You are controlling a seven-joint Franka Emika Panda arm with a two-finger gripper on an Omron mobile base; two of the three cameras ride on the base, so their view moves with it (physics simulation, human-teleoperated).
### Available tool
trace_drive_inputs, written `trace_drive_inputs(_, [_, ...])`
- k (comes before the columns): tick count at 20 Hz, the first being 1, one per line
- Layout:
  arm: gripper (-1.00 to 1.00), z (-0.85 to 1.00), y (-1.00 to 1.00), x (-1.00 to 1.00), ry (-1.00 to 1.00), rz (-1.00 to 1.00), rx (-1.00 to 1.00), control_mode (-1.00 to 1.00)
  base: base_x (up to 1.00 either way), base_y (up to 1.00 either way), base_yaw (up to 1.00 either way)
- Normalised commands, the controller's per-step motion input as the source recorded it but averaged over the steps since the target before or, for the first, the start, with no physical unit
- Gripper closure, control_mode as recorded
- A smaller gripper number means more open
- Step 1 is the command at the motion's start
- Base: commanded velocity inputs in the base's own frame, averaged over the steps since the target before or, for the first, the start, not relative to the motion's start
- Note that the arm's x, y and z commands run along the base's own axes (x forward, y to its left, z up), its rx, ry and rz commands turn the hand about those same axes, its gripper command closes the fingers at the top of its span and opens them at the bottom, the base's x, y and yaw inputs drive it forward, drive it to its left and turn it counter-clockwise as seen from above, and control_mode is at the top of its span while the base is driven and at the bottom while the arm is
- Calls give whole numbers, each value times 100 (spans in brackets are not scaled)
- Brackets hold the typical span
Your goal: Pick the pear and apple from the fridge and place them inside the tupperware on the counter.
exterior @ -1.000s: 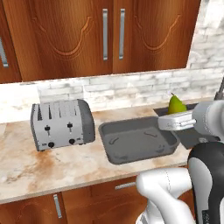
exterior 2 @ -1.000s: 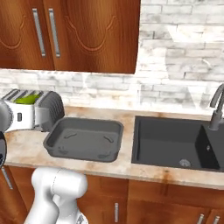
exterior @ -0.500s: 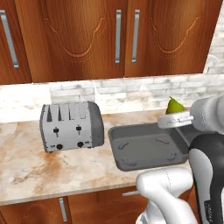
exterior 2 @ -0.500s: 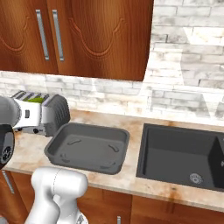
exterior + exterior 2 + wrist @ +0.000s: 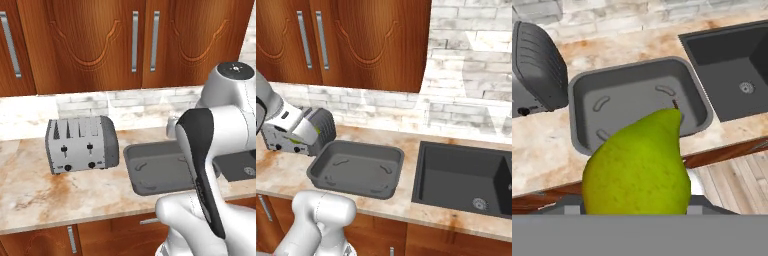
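1. Overhead, brown wooden cabinets (image 5: pixel 100 45) with silver bar handles hang above a pale brick backsplash (image 5: pixel 471 100); beneath runs the beige marbled table (image 5: pixel 45 195), with more wooden fronts below its edge.
2. On the table, from the robot's left to its right: one grey four-slot toaster (image 5: pixel 81 143), one dark grey tupperware (image 5: pixel 356 168) and one black sink (image 5: pixel 463 178) set into the stone. The tupperware lies just beside the toaster and near the sink, with a strip of table between them.
3. The tupperware (image 5: pixel 637 102) has nothing in it — only four small raised marks show on its floor. Its rim flares outward and its corners are rounded.
4. In the hand view the pear (image 5: pixel 637 167) sits close to the camera, held up in front of the near edge of the tupperware, its stem end pointing toward the container. It is yellow-green, wide at the base and narrow at the top.
5. The pincer (image 5: pixel 303 134) is up in the air in front of the tupperware; a sliver of green shows at its tip. It is clamped on the pear, though the fingertips themselves are hidden behind the fruit, so how wide they stand cannot be read.
6. Count: one pear, one tupperware, one toaster, one sink.
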Motion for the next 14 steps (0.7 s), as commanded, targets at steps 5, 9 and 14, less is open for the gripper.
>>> trace_drive_inputs(5, [100,-41,-12,7,0,-16,0,-100,0,0,0])
trace_drive_inputs(9, [100,-61,-16,14,-1,0,0,-100,0,0,0])
trace_drive_inputs(14, [100,-46,-18,19,0,0,0,-100,0,0,0])
